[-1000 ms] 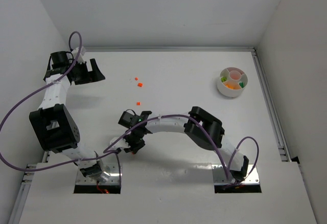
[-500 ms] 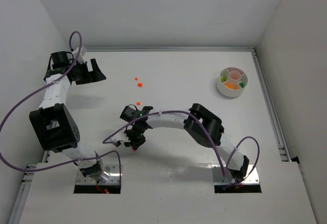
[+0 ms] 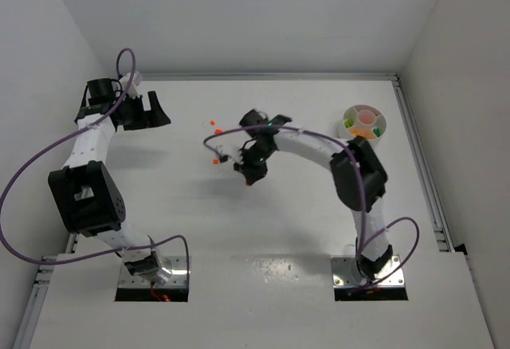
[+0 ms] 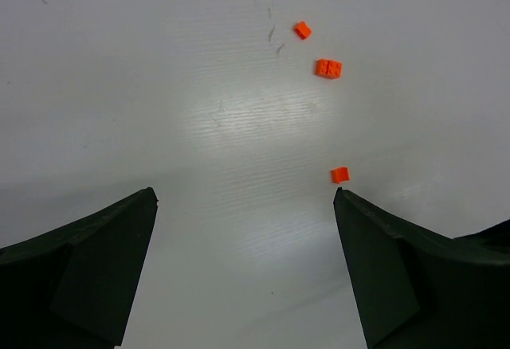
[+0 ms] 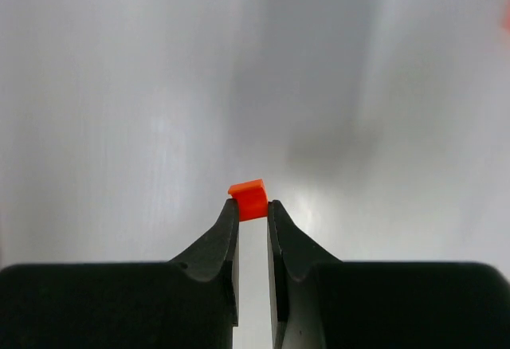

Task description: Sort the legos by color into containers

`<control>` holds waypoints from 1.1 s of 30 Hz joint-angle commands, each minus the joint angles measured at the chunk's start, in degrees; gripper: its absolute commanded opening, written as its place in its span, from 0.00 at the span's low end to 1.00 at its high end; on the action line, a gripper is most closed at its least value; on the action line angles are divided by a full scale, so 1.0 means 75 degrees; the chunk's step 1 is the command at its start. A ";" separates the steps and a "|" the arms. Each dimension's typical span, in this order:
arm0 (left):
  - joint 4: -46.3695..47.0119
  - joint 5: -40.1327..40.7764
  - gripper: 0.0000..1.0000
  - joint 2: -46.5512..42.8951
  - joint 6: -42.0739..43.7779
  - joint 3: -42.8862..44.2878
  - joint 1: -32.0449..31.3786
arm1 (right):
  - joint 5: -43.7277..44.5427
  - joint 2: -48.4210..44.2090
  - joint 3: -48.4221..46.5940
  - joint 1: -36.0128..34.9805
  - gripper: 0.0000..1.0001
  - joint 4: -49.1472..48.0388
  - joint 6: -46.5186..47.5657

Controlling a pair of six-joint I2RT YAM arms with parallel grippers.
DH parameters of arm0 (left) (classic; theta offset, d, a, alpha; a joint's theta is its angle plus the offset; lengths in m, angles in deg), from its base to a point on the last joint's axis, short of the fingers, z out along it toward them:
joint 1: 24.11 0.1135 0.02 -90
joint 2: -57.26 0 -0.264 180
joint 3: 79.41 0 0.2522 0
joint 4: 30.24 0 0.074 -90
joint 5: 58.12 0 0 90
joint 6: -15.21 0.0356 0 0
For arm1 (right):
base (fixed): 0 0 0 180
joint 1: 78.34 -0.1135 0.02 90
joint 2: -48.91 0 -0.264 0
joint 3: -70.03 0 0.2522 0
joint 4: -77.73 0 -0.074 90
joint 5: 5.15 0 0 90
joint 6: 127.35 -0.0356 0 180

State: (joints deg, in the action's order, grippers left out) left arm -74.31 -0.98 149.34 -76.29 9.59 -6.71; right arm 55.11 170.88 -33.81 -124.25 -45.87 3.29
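Right arm (image 3: 307,143) holding one orange lego (image 5: 249,199) above mid-counter (image 3: 279,229).
Top: the arm is hanging well left of the far-right dish (image 3: 358,143). Left wrist: left fingers (image 4: 80,269) are gaping wide near three loose orange legos (image 4: 327,68). Right wrist alone is showing right fingers (image 5: 215,245) clamping the lego's sides.

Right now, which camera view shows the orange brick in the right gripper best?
The right wrist view: the orange brick sits sharp and central, pinched by the right gripper. The top view shows only a tiny speck under that gripper. The left wrist view misses it; it shows only loose bricks.
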 commanded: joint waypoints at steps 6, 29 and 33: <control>0.0548 0.0491 1.00 -0.0429 0.0047 -0.0107 -0.1043 | 0.0541 -0.2728 -0.0502 0.2849 0.00 0.1990 0.0252; 0.0783 0.0749 1.00 -0.0054 -0.0410 0.0046 -0.1782 | 0.1046 -0.0431 -0.3364 0.7633 0.00 0.3153 0.1143; 0.0783 0.0819 1.00 -0.0054 -0.0410 0.0046 -0.1782 | 0.1304 -0.0209 -0.3364 0.7773 0.08 0.2988 0.1073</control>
State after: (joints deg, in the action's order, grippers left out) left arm -70.07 4.99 149.03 -78.76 8.81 -19.95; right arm 63.96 168.39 -56.50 -66.73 -22.42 10.92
